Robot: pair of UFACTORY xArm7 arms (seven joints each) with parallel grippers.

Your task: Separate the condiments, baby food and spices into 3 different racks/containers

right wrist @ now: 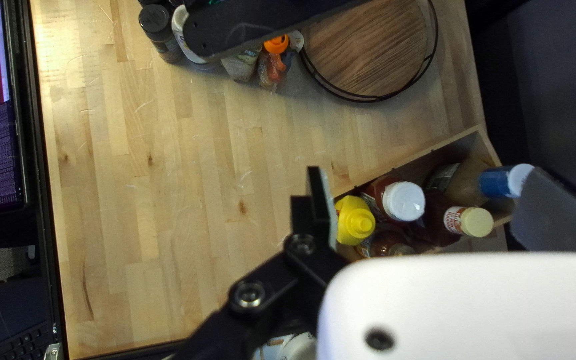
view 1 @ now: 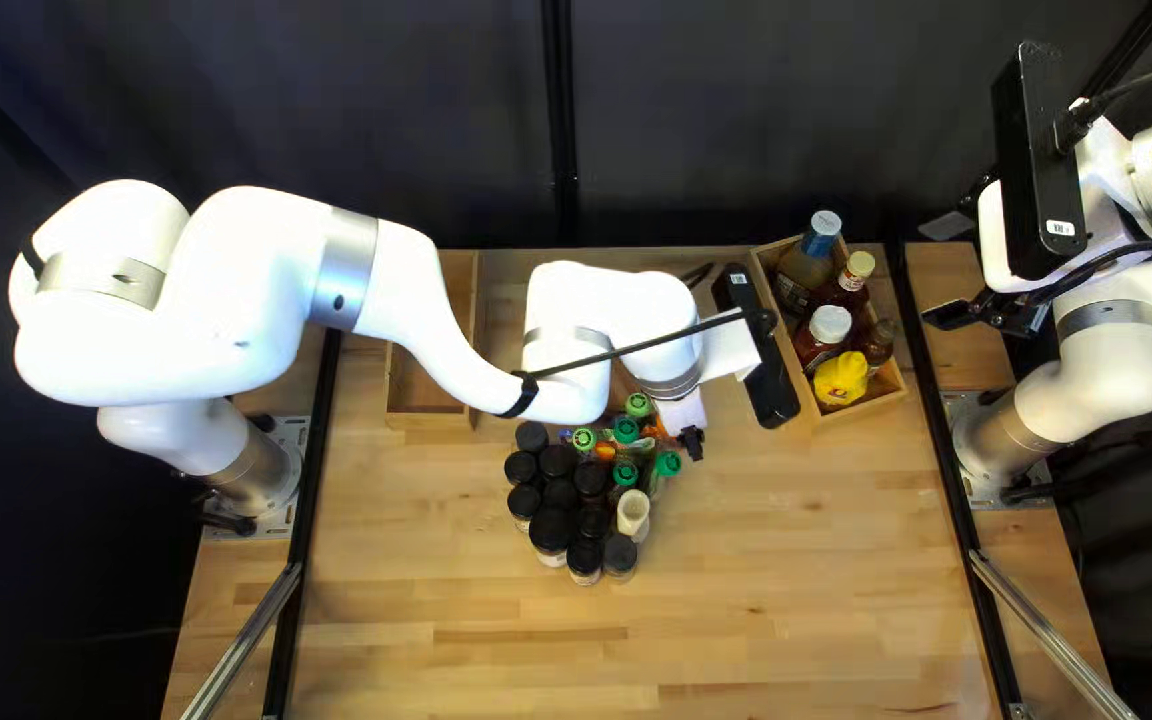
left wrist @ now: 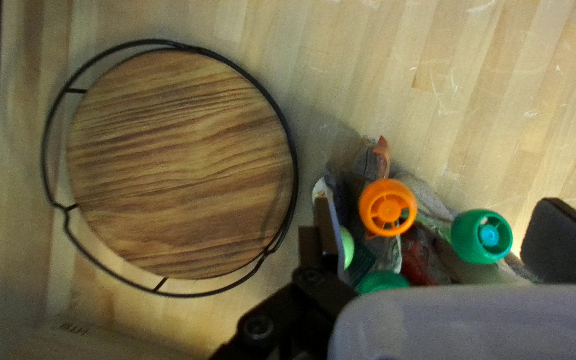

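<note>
Left end effector gapes wide over pouches; right end effector hangs wide near the worktop's right edge

And it's honey-pale strips all across the tabletop, a few streaked darker brown! Behind it, a near-black curtain. The left arm gleams white, banded with silver-grey. Now look at the round board: warm brown, dark wavy grain right across, and a black wire rim round it! Bright orange on one pouch cap, and there's deep green with a light-blue centre on another cap! Black on the cluster of jar lids. Over in the light-tan box, a vivid yellow bottle, a white cap, a cream cap, and a blue-and-white bottle top!
</note>
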